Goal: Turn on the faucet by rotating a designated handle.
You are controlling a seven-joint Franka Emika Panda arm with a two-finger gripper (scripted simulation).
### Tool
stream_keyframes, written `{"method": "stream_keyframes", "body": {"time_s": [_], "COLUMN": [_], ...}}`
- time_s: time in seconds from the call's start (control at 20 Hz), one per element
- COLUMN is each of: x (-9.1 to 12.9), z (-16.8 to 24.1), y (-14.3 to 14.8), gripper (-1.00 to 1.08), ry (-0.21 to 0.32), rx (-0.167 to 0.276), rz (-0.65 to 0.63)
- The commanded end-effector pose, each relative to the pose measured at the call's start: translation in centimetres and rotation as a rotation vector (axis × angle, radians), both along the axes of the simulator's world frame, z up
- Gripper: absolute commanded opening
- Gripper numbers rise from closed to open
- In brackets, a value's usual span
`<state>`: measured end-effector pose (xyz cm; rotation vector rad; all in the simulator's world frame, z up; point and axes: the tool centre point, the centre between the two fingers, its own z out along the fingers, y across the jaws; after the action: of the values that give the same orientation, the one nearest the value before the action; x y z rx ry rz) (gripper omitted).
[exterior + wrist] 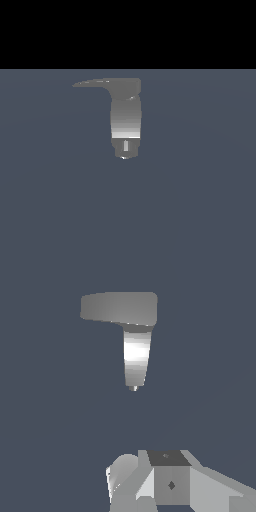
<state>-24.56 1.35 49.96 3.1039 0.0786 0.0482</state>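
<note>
The faucet (125, 120) is a grey metallic cylinder with a bright band and a small slotted stub (125, 146) at its near end. Its handle (92, 83), a thin flat lever tapering to a point, juts from the top cap toward the exterior view's left. In the wrist view the faucet (136, 356) appears narrowing to a tip, with the handle (107, 307) as a broad flat grey slab. Only grey and white blocks of my gripper (160, 478) show at the picture's edge, well apart from the faucet and touching nothing. No arm appears in the exterior view.
A plain slate-blue floor (200, 200) lies all around the faucet. A black band (128, 32) fills the space behind it in the exterior view.
</note>
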Motion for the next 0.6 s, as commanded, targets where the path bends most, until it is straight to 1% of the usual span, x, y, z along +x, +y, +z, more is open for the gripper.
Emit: {"method": "stream_keyframes", "body": {"time_s": [0.0,0.3,0.55], "x": [0.0,0.1,0.5], "z": [0.0,-0.3,-1.0], "y": [0.0,0.4,1.3], "gripper": [-1.00,-1.00,-1.00], "ry": [0.000,0.000,0.000], "rx": [0.000,0.001,0.002], "rz": [0.000,-0.019,-0.064]}}
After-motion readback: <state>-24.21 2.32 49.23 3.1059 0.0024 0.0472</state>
